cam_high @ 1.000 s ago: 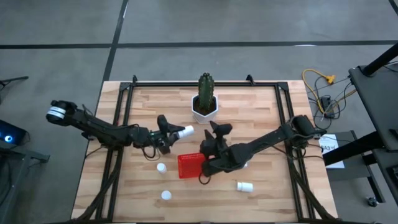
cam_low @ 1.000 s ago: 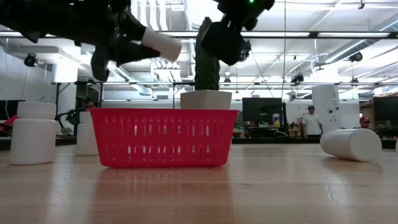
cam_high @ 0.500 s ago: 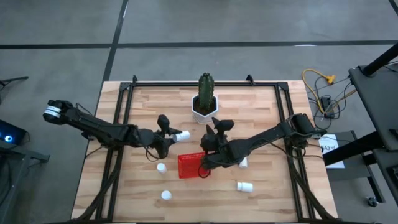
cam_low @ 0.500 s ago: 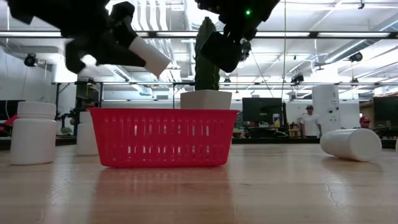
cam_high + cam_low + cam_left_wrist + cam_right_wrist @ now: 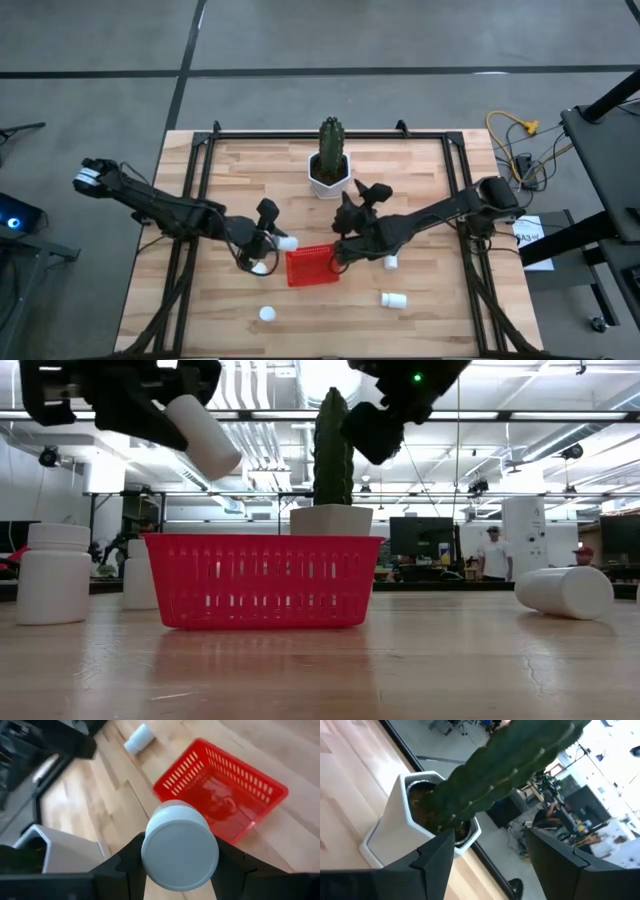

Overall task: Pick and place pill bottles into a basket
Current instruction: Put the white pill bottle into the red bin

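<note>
Pill bottle, small white plastic cylinder (image 5: 287, 242), sits pinched in the left gripper (image 5: 272, 240), left of centre in the high view, beside the low red plastic basket (image 5: 310, 267). Low view shows it tilted above the basket's left end. Right gripper (image 5: 352, 212) hovers centre, fingers spread and holding nothing, facing the green cactus in its white hexagonal pot (image 5: 437, 822).

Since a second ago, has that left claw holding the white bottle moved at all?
Yes. The left gripper, shut on a pill bottle, has drawn away from the cactus pot toward the basket's left edge.
</note>
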`<state>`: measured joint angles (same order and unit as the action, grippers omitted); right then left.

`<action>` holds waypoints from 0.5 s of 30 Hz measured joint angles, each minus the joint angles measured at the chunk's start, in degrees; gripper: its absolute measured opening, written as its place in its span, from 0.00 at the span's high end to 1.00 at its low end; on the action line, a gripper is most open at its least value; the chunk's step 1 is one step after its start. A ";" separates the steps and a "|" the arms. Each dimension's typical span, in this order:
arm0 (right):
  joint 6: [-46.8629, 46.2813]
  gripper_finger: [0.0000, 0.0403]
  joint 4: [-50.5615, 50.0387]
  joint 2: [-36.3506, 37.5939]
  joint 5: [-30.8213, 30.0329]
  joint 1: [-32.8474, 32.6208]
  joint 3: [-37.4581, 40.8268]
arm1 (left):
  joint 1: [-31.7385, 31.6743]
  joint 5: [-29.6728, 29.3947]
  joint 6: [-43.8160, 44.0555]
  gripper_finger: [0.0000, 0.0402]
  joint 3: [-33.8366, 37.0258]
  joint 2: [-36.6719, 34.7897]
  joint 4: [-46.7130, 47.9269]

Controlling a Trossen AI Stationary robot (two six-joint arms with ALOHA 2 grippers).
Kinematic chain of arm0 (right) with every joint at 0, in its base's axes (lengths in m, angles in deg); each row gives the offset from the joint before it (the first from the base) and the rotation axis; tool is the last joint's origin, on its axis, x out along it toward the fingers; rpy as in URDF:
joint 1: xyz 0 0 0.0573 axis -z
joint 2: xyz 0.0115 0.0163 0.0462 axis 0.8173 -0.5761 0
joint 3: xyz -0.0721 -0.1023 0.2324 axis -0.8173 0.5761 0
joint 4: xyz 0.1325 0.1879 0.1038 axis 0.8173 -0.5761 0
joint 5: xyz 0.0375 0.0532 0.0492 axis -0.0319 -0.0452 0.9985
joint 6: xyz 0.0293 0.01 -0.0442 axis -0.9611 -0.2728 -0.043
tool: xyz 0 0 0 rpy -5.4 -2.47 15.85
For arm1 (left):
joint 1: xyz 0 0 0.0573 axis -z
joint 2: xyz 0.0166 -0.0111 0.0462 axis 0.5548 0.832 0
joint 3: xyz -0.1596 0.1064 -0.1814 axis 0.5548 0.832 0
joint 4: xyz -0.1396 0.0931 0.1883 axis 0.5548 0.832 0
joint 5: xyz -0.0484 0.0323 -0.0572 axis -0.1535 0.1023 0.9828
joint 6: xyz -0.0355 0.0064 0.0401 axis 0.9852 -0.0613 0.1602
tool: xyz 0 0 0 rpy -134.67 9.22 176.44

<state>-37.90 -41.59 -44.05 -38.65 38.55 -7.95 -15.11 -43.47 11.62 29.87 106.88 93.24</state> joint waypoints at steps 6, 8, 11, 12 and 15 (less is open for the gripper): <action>-2.87 0.41 -0.15 2.58 -0.16 0.07 3.14 | 0.02 3.11 0.48 0.63 -4.81 4.29 3.19; -2.98 0.41 0.06 2.84 -0.22 0.07 3.45 | 0.02 3.50 -0.29 0.63 -7.23 6.58 5.76; -3.21 0.42 0.12 3.38 -0.25 0.04 3.93 | -0.04 4.08 -0.58 0.63 -12.13 10.46 10.26; -3.52 0.42 0.00 3.44 -0.35 0.04 3.93 | -0.06 4.42 -0.60 0.63 -13.58 11.68 11.94; -3.63 0.42 -0.10 3.96 -0.40 0.07 4.04 | -0.09 5.88 -2.15 0.63 -18.01 15.80 15.56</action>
<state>-41.53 -41.69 -40.09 -39.04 38.61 -3.91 -15.20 -37.58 9.46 11.87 122.68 108.80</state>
